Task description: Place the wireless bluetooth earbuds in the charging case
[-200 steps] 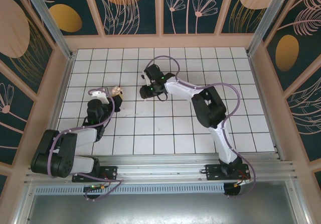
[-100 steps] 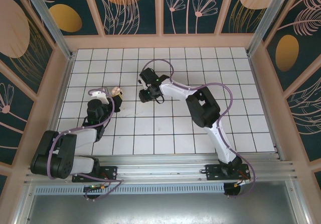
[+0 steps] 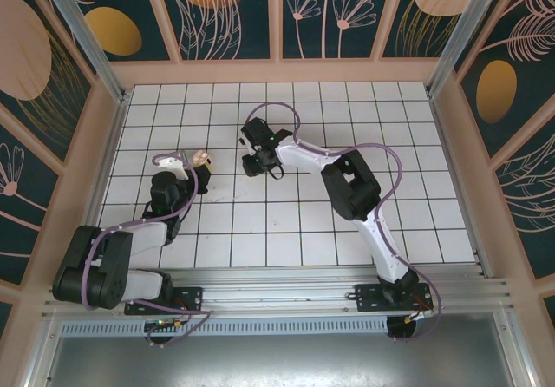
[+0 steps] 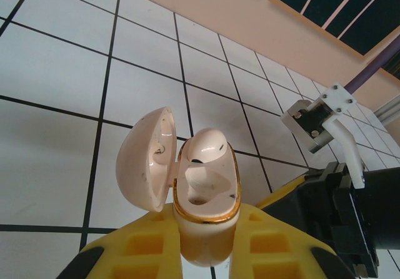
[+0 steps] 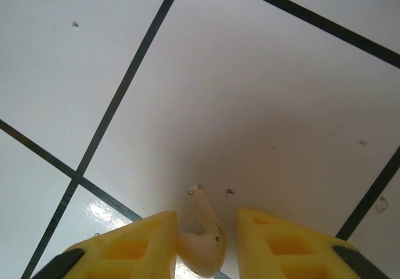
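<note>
Right gripper (image 5: pixel 206 241) has lowered to the table, pinching a pale beige earbud (image 5: pixel 203 244). Left clamps the open beige gold-rimmed case (image 4: pixel 206 191); handover insertion likely next.

No readable text, label, brand, number or sign is found in any of the views.
</note>
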Robot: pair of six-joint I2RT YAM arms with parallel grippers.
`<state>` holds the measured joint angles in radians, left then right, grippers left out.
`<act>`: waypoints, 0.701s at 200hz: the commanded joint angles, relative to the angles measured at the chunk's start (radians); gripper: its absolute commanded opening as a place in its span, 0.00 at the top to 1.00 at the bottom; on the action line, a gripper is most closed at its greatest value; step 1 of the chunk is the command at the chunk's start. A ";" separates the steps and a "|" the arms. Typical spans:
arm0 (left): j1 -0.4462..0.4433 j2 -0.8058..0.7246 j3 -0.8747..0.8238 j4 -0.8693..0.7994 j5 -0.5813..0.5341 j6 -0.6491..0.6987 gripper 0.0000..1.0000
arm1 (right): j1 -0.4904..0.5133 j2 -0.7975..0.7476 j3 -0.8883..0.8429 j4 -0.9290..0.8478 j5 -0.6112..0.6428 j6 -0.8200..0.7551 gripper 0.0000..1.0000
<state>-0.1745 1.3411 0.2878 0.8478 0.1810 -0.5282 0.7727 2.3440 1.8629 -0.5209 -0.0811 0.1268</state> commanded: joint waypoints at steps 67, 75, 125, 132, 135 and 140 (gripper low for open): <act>0.008 -0.059 0.033 -0.082 -0.009 0.055 0.90 | 0.017 -0.206 -0.237 0.036 -0.005 -0.024 0.78; 0.007 -0.064 0.034 -0.091 -0.009 0.059 0.90 | 0.016 -0.235 -0.276 0.042 -0.008 -0.023 0.78; 0.007 -0.083 0.033 -0.100 0.002 0.058 0.90 | -0.017 -0.436 -0.530 0.071 -0.032 0.018 0.79; 0.007 -0.082 0.032 -0.096 0.003 0.056 0.90 | -0.023 -0.462 -0.561 0.072 -0.033 0.025 0.79; 0.007 -0.082 0.033 -0.095 0.004 0.056 0.90 | -0.027 -0.473 -0.574 0.071 -0.032 0.030 0.79; 0.008 -0.081 0.032 -0.092 0.006 0.054 0.90 | -0.032 -0.490 -0.595 0.071 -0.032 0.033 0.79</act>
<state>-0.1745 1.2758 0.2955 0.7502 0.1749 -0.4900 0.7658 1.9465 1.3540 -0.4641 -0.1062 0.1219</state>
